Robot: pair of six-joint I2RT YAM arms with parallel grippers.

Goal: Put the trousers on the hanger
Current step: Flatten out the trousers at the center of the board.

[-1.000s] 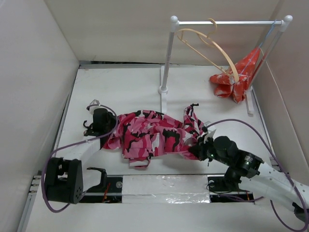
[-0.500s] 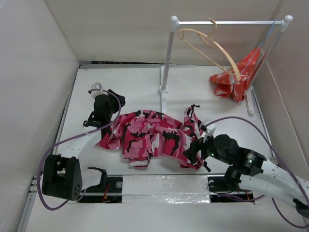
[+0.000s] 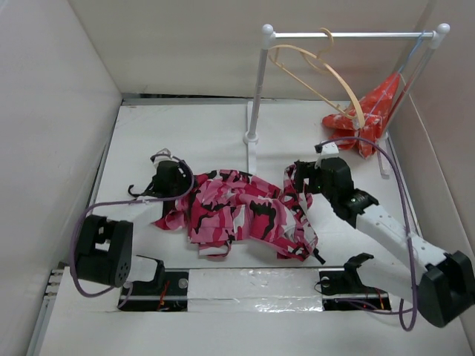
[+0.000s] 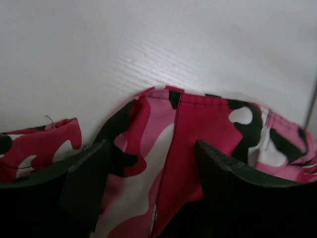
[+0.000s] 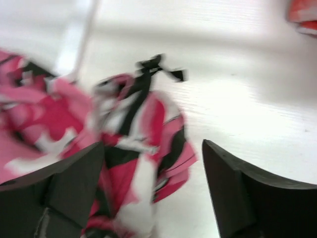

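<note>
On the white table (image 3: 185, 126), mid-floor: the trousers (image 3: 237, 211), camouflage print, lying crumpled in a flat heap, no part on the hanger.

- Left gripper (image 4: 149, 148): at the heap's left end, jaws spread wide, a hemmed edge of cloth lying on the table between the fingers (image 4: 84, 178), not pinched.
- Right gripper (image 5: 153, 146): over the heap's right end, jaws wide apart, holding nothing; that view is blurred.
- Hanger (image 3: 338, 76): pale wood, hooked on the white rail (image 3: 349, 34) at the back, bare.
- Red-orange cloth (image 3: 367, 111): hanging by the rail's right post.
</note>
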